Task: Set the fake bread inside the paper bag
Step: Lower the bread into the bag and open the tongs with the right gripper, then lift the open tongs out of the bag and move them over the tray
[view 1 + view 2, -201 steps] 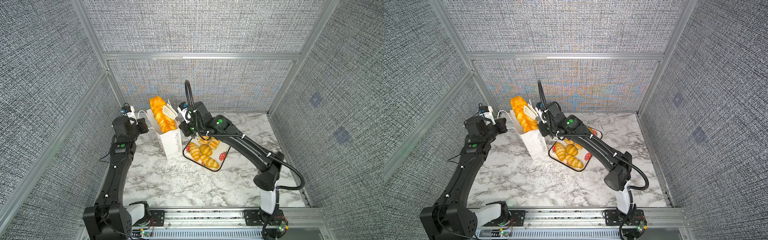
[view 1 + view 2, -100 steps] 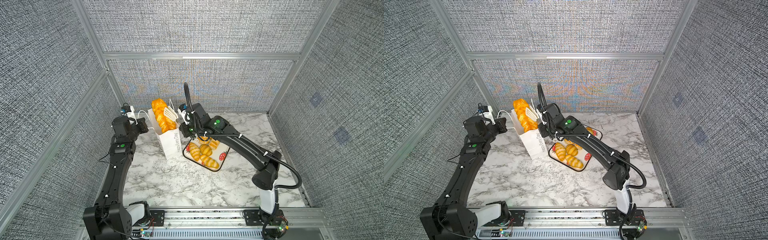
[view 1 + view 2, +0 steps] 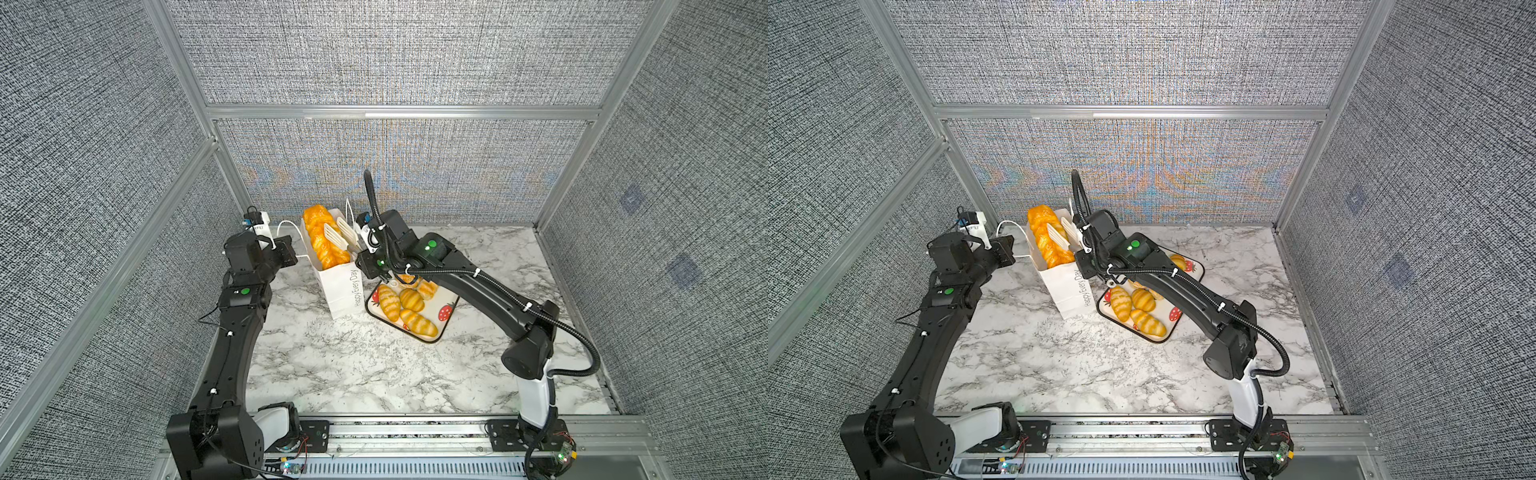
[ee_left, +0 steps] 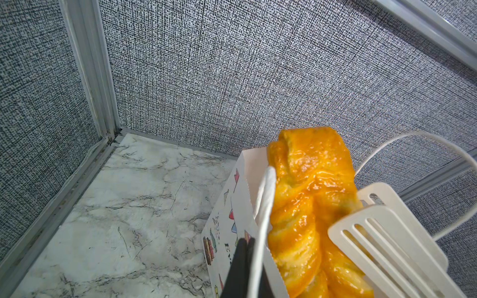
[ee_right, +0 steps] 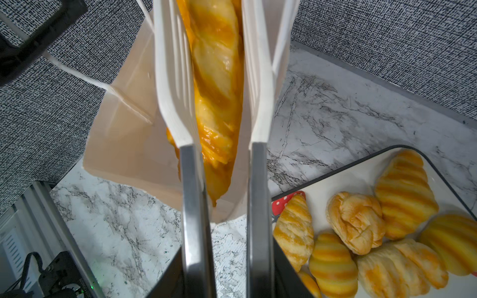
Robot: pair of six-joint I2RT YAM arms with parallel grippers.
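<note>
On the left, I am clenching my left fingers [image 4: 241,260] on the thin white cord handle [image 4: 263,219] of the tall white paper bag [image 3: 340,291]. I judge this is holding its mouth wide and the bag upright on the marbled tabletop [image 3: 353,365]. Grey lettering on its side is reading "Happy Every Day". A long glossy orange twisted loaf [image 3: 322,237] is standing on end inside, its upper part poking out. The white slotted blades of the tongs in my right fingers are flanking it; I cannot tell whether they are pressing it. Rightward, golden striped rolls [image 3: 409,299] are waiting on the cream strawberry-print tray [image 3: 451,305].
</note>
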